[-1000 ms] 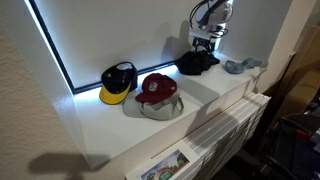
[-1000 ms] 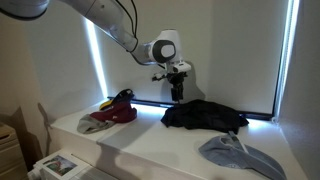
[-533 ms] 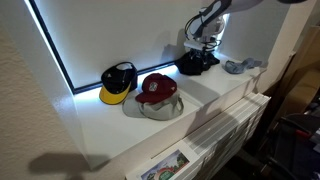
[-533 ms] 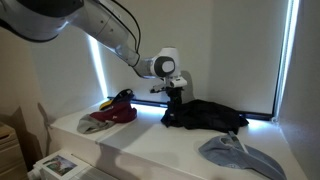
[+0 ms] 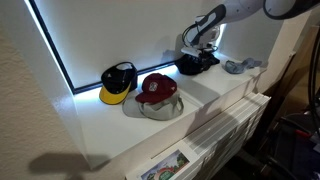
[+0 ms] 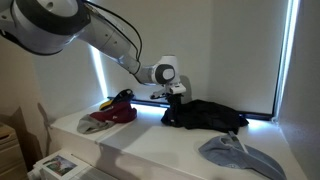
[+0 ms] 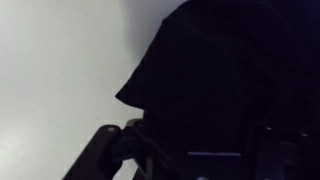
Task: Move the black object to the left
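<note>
The black object is a crumpled dark cloth or cap lying on the white ledge by the lit window edge; it also shows in an exterior view. My gripper is down at one end of it, also seen in an exterior view. In the wrist view the black object fills most of the frame. The gripper stands over it with its jaws wide apart on either side. The dark picture hides whether the fingers touch it.
A black-and-yellow cap and a red cap lie further along the ledge, together in an exterior view. A grey cap lies beyond the black object. A printed sheet lies below the ledge's front edge.
The gripper has come down from above the black object to its end and now sits low over it. The black object and the caps have not moved.
</note>
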